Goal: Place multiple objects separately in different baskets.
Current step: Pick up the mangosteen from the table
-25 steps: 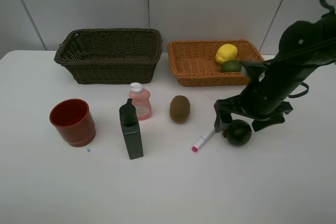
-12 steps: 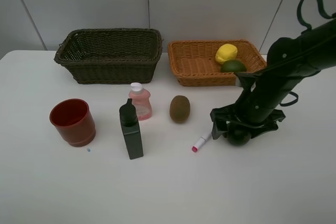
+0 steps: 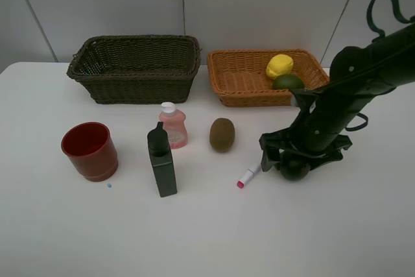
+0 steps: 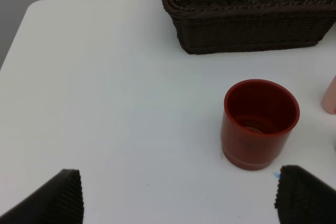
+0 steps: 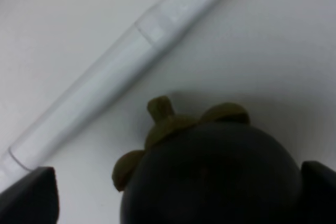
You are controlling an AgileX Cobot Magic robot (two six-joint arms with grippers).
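Right arm: lowered over the blackish round fruit [image 3: 294,170] on the counter [image 3: 207,231], front right.
Right fingers [image 5: 29,192]: held wide apart, one on either side of the fruit. Contact with the skin cannot be told. The fruit is seen resting on the counter, its stem and olive calyx lobes turned toward the white pink-tipped marker [image 3: 248,175].
Marker: laid flat just beside the fruit; touching or not cannot be told.
Left fingers [image 4: 55,198]: spread apart, nothing between them, held above the bare counter near the red cup [image 4: 260,121].
Red cup: upright, front left, apart from the rest.
Dark green bottle [image 3: 161,160]: upright, with the pink bottle [image 3: 173,126] just behind it.
Brown kiwi [image 3: 222,134]: set on the counter between the pink bottle and the marker.
Dark olive-brown basket [image 3: 136,85]: at the back left; no contents can be made out.
Orange-tan basket [image 3: 240,76]: at the back right, beside the dark one. The yellow lemon [image 3: 279,66] and green lime [image 3: 288,82] are found in its right end, touching.
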